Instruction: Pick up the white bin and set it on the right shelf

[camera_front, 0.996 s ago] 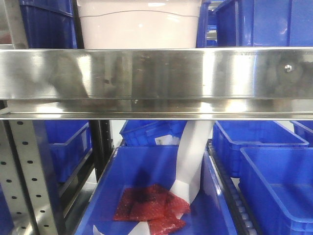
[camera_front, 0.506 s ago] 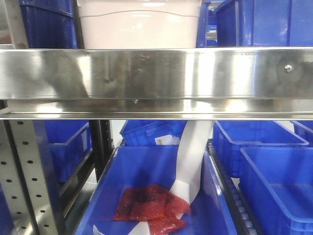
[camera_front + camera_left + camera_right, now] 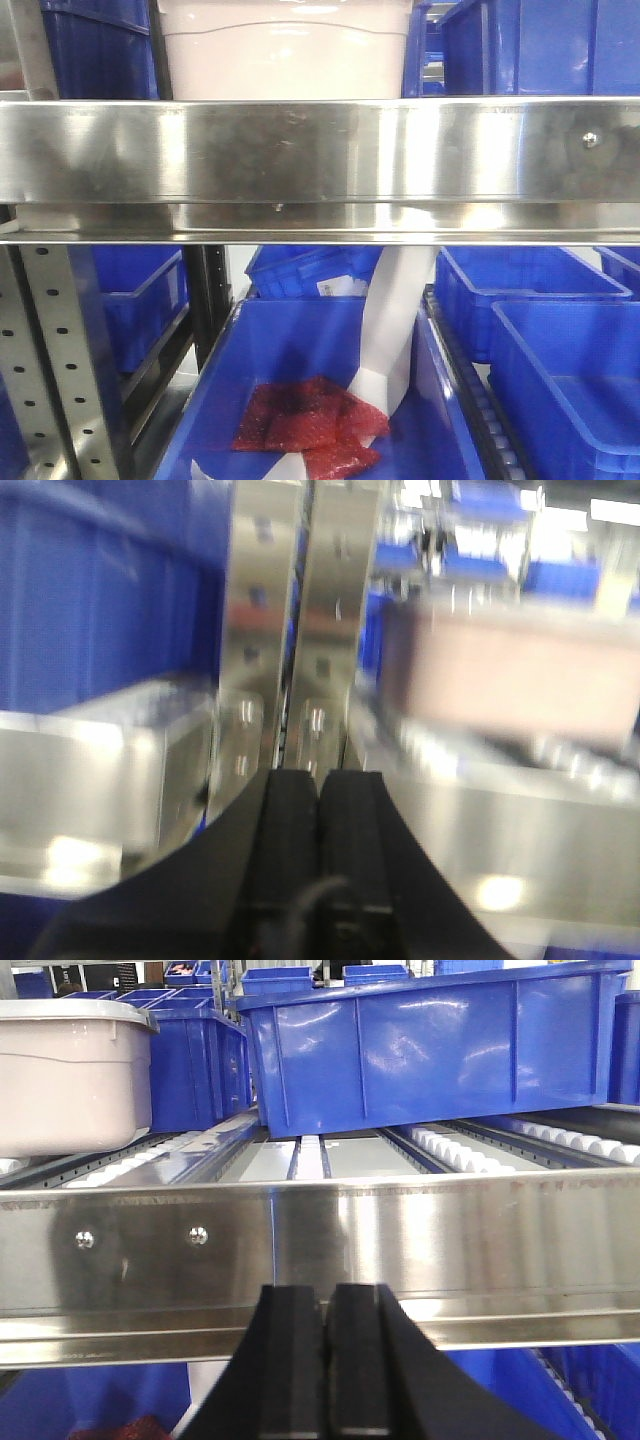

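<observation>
The white bin (image 3: 285, 50), pale pinkish with a curved ridge, stands on the upper level behind the broad steel front rail of the right shelf (image 3: 320, 150). In the right wrist view the white bin (image 3: 70, 1070) sits at the far left on roller tracks, beyond the shelf rail (image 3: 400, 1240). My right gripper (image 3: 326, 1295) is shut and empty, just in front of and below that rail. The left wrist view is blurred. My left gripper (image 3: 318, 780) is shut and empty, facing the perforated uprights (image 3: 300, 630), with the bin (image 3: 510, 670) to its right.
Blue crates flank the bin, one large (image 3: 430, 1045) to its right on the rollers. Roller lanes (image 3: 310, 1155) run between bin and crate. Below the rail, a blue crate (image 3: 250, 350) holds red bags (image 3: 310, 415) and a white strip (image 3: 395, 320); more blue crates (image 3: 560, 350) at right.
Only the dim reflections on the steel rail have shifted in the front view. The bin and the crates stand where they were.
</observation>
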